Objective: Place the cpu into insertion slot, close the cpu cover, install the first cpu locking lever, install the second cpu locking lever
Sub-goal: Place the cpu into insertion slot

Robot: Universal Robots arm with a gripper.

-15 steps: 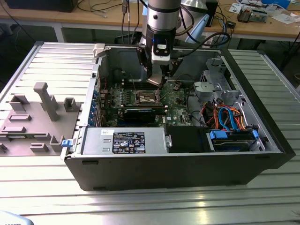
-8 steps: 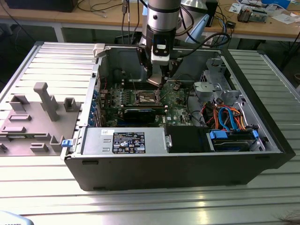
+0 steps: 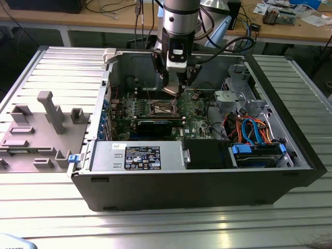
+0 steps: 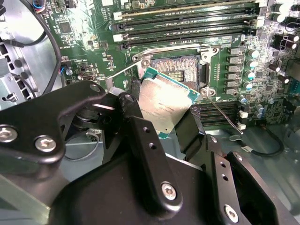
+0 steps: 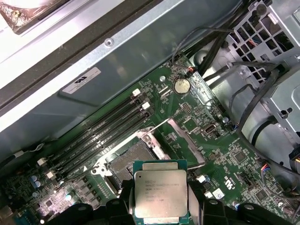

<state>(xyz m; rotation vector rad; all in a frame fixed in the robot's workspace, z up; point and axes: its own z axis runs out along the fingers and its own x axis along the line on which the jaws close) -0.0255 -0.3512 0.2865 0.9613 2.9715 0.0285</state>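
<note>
The gripper point(image 4: 158, 123) was clamped on the cpu point(image 4: 165, 104), its two black fingers point(image 4: 132, 115) pressing on opposite edges of the chip. I could see the silvery top and the green edge plainly in both wrist views, and in the first wrist view the cpu point(image 5: 161, 194) sat square between the finger pads. It hung just above the insertion slot point(image 4: 180, 70) and was not touching it. In the second wrist view it covered one corner of the socket and looked tilted against the board. The slot lay bare, with its dark contact field showing inside the silvery rim. The cpu cover point(image 5: 171, 123) stood swung up beside the socket, so the opening was uncovered. A thin metal locking lever point(image 4: 224, 114) stuck out free at the side of the socket, not latched down. The long memory slots point(image 4: 187, 18) ran just beyond the socket on the green motherboard point(image 5: 225, 154). From the exterior view I saw the arm reaching down into the open computer case point(image 3: 181, 192), which lay on its side on the slatted metal table point(image 3: 155, 228). A grey parts fixture point(image 3: 41, 129) sat on the table at the exterior view's left, well apart from the arm
</note>
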